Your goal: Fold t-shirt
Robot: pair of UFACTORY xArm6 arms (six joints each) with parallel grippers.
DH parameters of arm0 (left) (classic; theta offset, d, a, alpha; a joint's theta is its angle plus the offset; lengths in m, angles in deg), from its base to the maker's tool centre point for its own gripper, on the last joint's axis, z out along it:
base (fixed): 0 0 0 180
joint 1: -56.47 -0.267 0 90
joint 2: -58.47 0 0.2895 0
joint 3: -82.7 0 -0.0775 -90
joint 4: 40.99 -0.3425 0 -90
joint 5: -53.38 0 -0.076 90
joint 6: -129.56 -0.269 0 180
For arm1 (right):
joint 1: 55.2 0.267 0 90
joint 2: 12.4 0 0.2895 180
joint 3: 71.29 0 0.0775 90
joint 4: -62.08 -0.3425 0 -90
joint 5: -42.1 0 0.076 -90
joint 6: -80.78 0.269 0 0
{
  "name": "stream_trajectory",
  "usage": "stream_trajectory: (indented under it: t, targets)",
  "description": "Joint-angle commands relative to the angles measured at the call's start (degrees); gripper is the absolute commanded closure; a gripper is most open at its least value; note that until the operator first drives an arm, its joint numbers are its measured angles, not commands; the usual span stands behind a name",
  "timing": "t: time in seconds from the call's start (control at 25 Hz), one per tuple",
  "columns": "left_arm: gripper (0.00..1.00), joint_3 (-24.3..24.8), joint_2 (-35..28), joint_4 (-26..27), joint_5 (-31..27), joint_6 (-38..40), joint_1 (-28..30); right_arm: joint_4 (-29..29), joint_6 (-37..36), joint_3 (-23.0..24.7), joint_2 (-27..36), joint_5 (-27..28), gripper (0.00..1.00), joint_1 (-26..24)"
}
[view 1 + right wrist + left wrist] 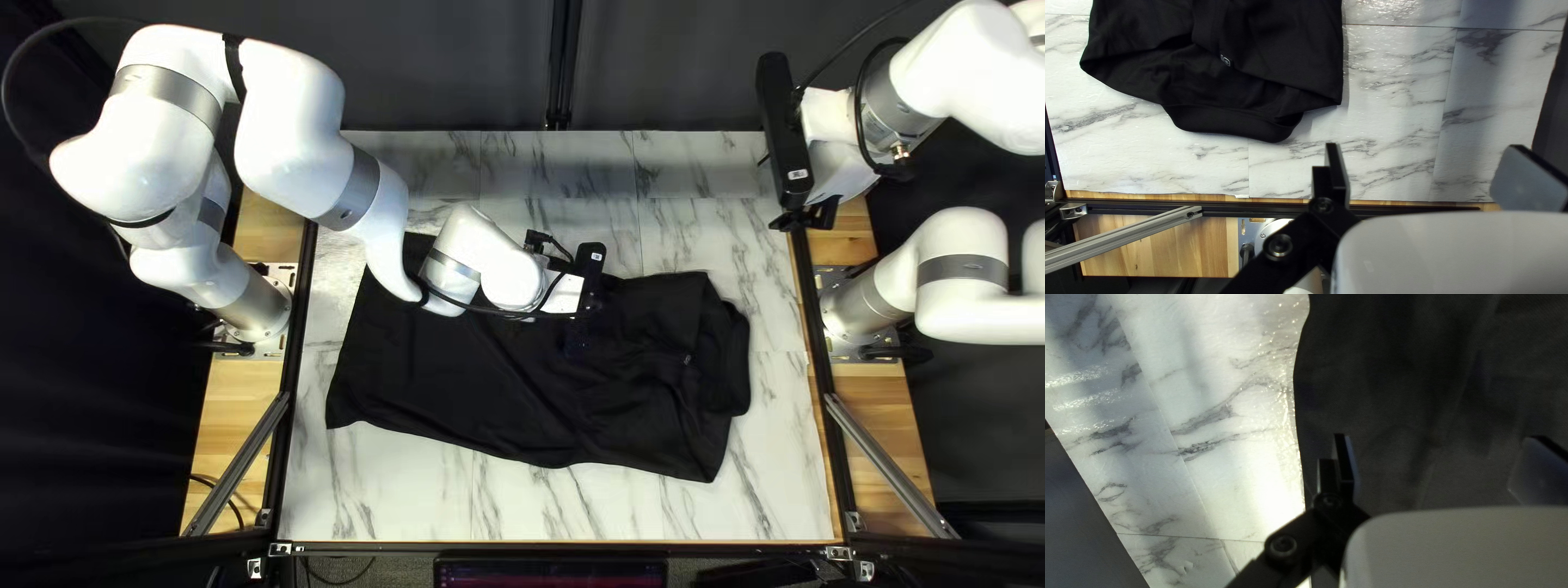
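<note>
A black t-shirt lies on the desk, its folds hard to make out. The left pincer, nearly lost against it, and right pincer both gape

T-shirt on the surface

T-shirt: lay lengthwise from left to right.
Left arm's base: stood at the left edge.
Right arm's base: stood at the right.
Curtain: hung behind the far edge.
Monitor: sat before the near edge.
</note>
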Motion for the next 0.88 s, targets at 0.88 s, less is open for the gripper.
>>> stream_trajectory:
  t: [0.88]
  targets:
    - [0.0,-10.09,6.48,-4.8,-13.01,8.36,3.56,0.0,0.0,0.0,0.0,0.0,0.0,0.0]
